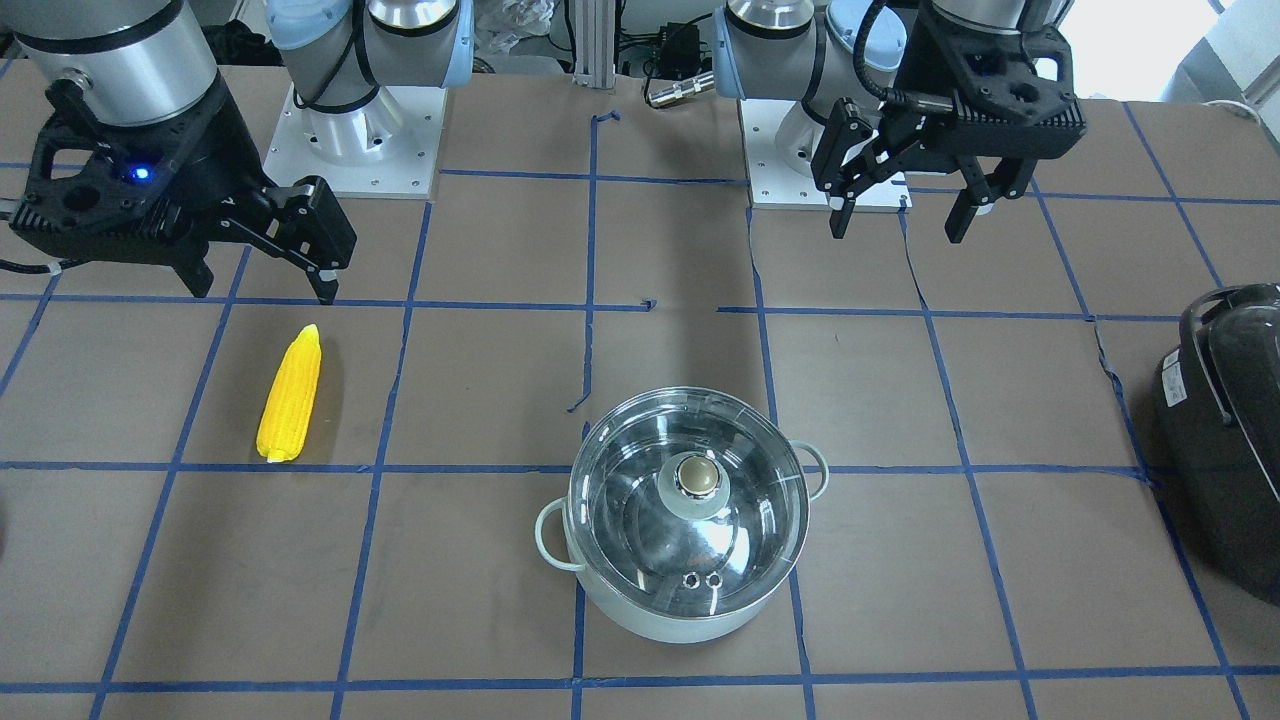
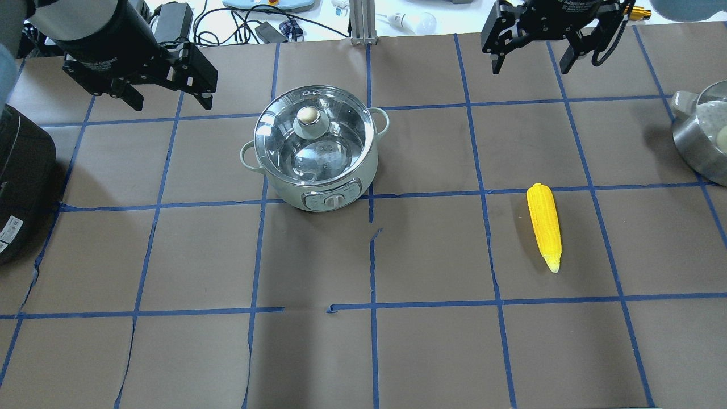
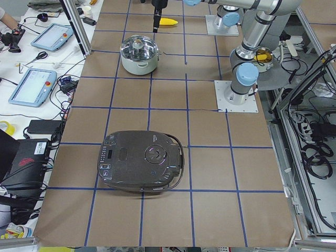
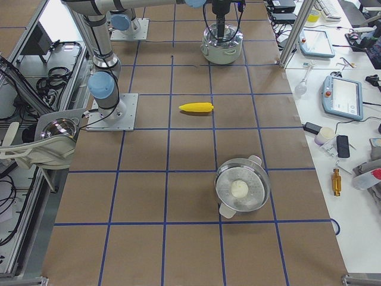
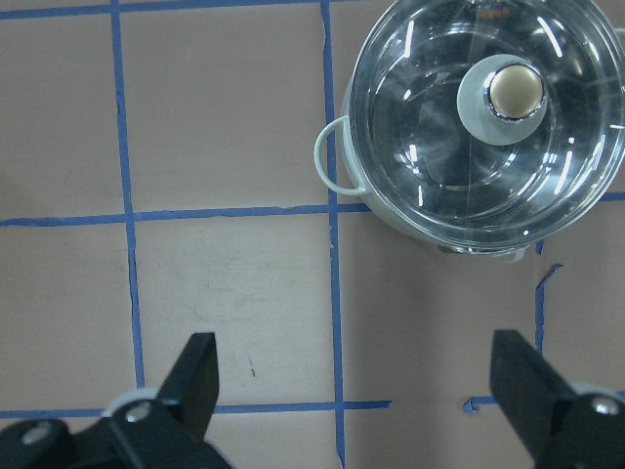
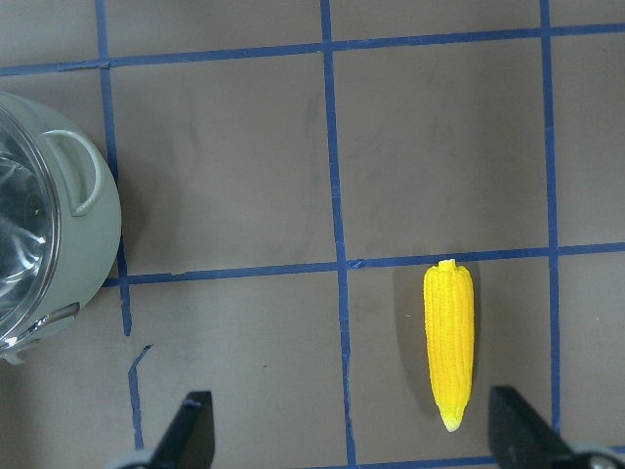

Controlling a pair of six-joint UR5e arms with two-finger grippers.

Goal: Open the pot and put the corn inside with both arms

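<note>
The pale mint-green pot (image 1: 690,590) stands on the table with its clear glass lid (image 1: 640,500) on and the metallic knob (image 1: 697,476) at the centre. It also shows in the overhead view (image 2: 341,187) and in the left wrist view (image 5: 391,210). The yellow corn (image 1: 290,395) lies flat on the table, apart from the pot, and shows in the right wrist view (image 6: 449,342). My left gripper (image 1: 898,228) is open and empty, raised beside the pot. My right gripper (image 1: 262,288) is open and empty, raised near the corn.
A large black appliance (image 1: 1230,420) sits at the table's end on my left side. A steel pot (image 2: 704,136) holding a white object sits at the end on my right. Blue tape lines cross the brown table (image 2: 431,352).
</note>
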